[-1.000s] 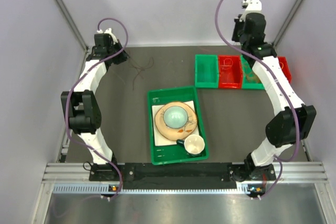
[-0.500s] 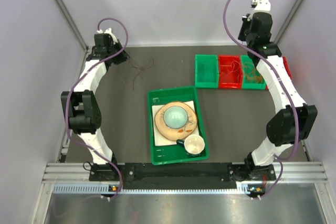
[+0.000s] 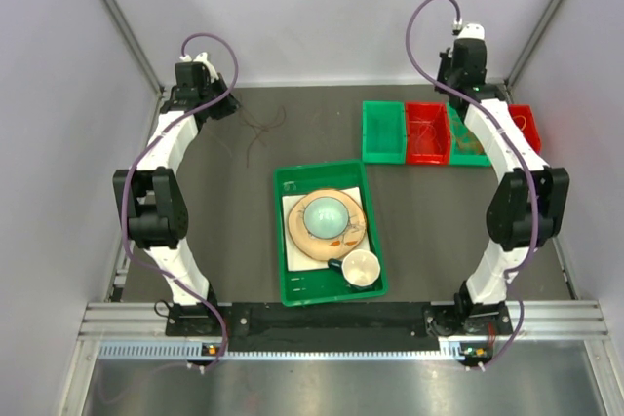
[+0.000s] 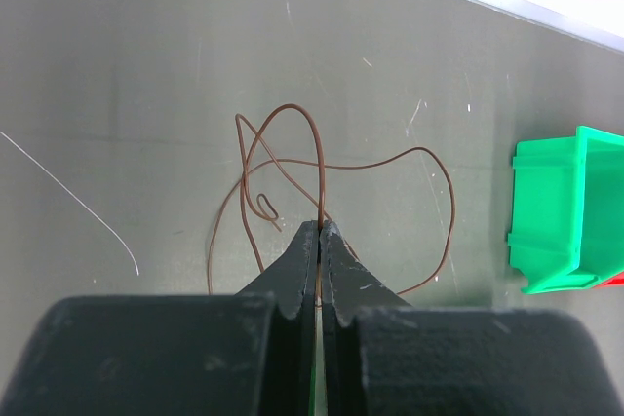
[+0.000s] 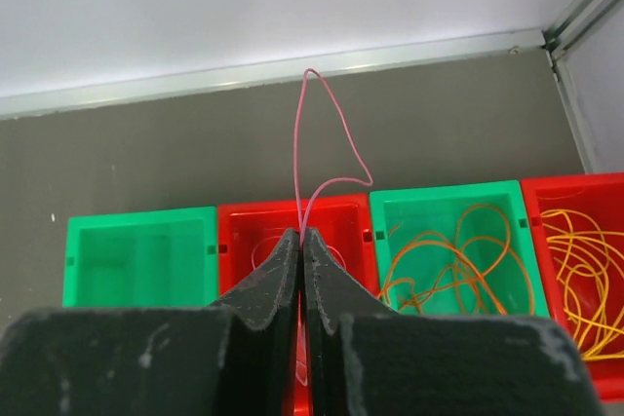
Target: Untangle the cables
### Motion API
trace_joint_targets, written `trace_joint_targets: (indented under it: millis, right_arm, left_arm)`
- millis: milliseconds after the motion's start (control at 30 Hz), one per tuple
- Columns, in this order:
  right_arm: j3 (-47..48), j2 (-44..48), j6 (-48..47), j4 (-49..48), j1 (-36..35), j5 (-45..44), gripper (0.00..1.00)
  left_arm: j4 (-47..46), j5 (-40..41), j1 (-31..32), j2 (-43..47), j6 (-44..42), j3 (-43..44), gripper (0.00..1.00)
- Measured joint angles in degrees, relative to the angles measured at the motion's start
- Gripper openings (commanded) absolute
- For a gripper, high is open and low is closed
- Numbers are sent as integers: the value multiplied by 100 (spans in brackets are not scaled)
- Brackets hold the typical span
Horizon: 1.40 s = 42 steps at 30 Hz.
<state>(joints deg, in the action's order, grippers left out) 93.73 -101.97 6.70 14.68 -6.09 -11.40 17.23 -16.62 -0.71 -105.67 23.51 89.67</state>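
Note:
A thin brown cable [image 4: 292, 168] lies in loose crossing loops on the grey table, and my left gripper [image 4: 320, 229] is shut on one strand of it. From above the same tangle [image 3: 257, 130] sits just right of that gripper [image 3: 226, 107]. My right gripper [image 5: 302, 237] is shut on a pink-red cable [image 5: 327, 143] that loops up above a red bin [image 5: 341, 216]. Orange cables [image 5: 458, 260] fill the green bin beside it, and yellow cables [image 5: 585, 260] fill the far-right red bin. A pale hair-thin wire [image 4: 73, 192] lies to the left of the brown tangle.
A row of small bins [image 3: 385, 132] stands at the back right, its leftmost green bin [image 5: 141, 255] holding nothing. A green tray [image 3: 285, 241] in the middle carries a plate, a bowl and a cup. White walls close in the table.
The right arm has swung, its wrist going up and right and then coming back left and lower over the back of the bins, its elbow drawn inward. The left arm and brown tangle have not moved.

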Motion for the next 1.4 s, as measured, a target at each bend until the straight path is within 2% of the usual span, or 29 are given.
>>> trace_joint_targets:
  millis: [333, 400, 500, 567, 700, 833, 967, 1000, 1033, 1067, 1133, 1167, 1267, 1400]
  right_arm:
    - [0, -748, 68, -13, 0, 59, 0]
    - [0, -925, 94, -7, 0, 114, 17]
    - [0, -1198, 151, 39, 0, 210, 27]
    - [-2, -1318, 166, 140, 0, 258, 40]
    - [-107, -1355, 210, 170, 0, 361, 47]
    - [-197, -1270, 212, 164, 0, 442, 45]
    - [-339, -911, 179, 254, 0, 439, 33]
    - [-341, -800, 149, 254, 0, 435, 35]
    - [-341, -688, 136, 238, 0, 439, 41]
    - [-341, -592, 125, 223, 0, 439, 55]
    - [-286, -472, 101, 212, 0, 452, 59]
    - [-195, -472, 66, 254, 0, 476, 65]
    - [186, -699, 37, 389, 0, 527, 66]
    - [553, -1128, -22, 529, 0, 487, 62]
  left_arm:
    - [52, 17, 2, 0, -68, 0, 0]
    - [59, 17, 2, 0, -70, 0, 0]
    - [66, 9, 0, 0, -70, 0, 0]
    - [79, -2, 2, 0, -70, 0, 0]
    - [90, -7, 2, 0, -70, 0, 0]
    - [94, -28, 2, 2, -70, 11, 0]
    - [94, -50, 4, 2, -68, 11, 0]
    - [92, -50, 7, 2, -68, 11, 0]
    - [92, -52, 7, 2, -68, 11, 0]
    - [92, -52, 7, 2, -66, 11, 0]
    - [92, -59, 11, 2, -66, 11, 0]
    - [90, -68, 13, 2, -63, 11, 0]
    - [87, -70, 17, 2, -66, 11, 0]
    - [90, -66, 28, 7, -68, 11, 0]
